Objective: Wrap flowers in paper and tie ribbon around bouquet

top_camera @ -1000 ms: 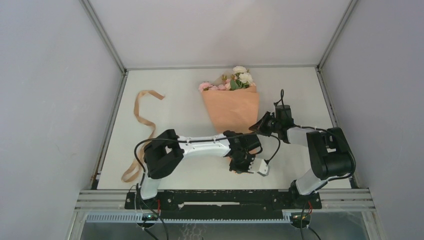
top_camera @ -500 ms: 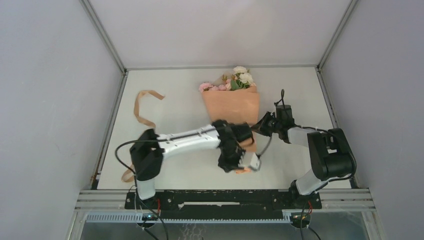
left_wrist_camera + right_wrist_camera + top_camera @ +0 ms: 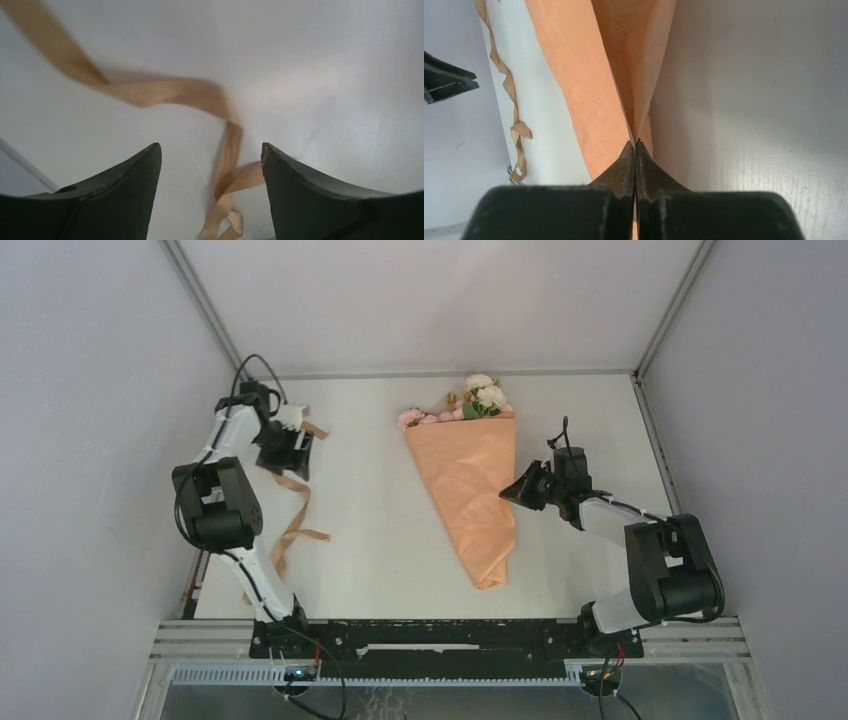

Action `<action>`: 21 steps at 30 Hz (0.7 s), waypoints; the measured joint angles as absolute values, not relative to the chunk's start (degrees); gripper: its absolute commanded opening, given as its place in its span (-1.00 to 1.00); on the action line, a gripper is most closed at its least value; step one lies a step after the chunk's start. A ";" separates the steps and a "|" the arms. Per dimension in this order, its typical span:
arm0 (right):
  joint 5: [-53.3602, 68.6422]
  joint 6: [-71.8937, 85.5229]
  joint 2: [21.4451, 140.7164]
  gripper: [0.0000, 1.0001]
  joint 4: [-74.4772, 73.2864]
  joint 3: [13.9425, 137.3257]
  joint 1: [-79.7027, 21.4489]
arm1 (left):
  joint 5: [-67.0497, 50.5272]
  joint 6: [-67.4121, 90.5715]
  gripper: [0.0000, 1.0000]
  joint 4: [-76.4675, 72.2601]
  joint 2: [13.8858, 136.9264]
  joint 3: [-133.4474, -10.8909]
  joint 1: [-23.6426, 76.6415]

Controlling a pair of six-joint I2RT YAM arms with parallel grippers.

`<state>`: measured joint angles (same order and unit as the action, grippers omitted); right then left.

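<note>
Now the left gripper (image 3: 290,445) is hovering over the 10 o'clock part of the bench (image 3: 380,560). A second ago it was reaching across the narrow end of the bouquet (image 3: 470,490), near 6 o'clock. Its jaws, nearly closed then, are standing wide and holding nothing. The ribbon (image 3: 170,93) is curling on the bench directly beneath the gap between them.

With that arm gone, the whole cone is showing. It is lying near the middle of the bench, wide end toward 12 o'clock and tip toward 6 o'clock. By the look of it the wrapping is finishing and the tying is starting, with the ribbon about to be picked up.

The right gripper (image 3: 635,145) is keeping its place at the cone's 3 o'clock edge. Its jaws are fully closed, with the tips resting on a fold of the paper (image 3: 594,100). Whether they are nipping the sheet I cannot tell.

The cone is serving as the only container. The flowers (image 3: 470,400) are poking out of its wide mouth, and the paper is hiding their stems.
</note>
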<state>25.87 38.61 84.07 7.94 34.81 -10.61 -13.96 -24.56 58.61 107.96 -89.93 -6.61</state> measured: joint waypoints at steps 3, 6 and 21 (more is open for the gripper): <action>25.52 37.65 83.40 -1.00 7.16 34.81 -11.35 | -10.07 -21.91 0.65 58.74 112.03 -91.31 -12.29; 25.23 36.95 82.96 -1.00 6.09 34.81 -11.97 | -8.58 -18.96 0.66 58.92 117.19 -97.41 -13.96; 22.55 35.62 80.05 -1.00 2.31 34.81 -12.43 | -1.87 -11.79 0.31 62.72 141.51 -127.35 -14.46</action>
<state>22.55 35.62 80.05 2.31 34.81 -12.43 -1.87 -11.79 62.72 141.51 -127.35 -14.46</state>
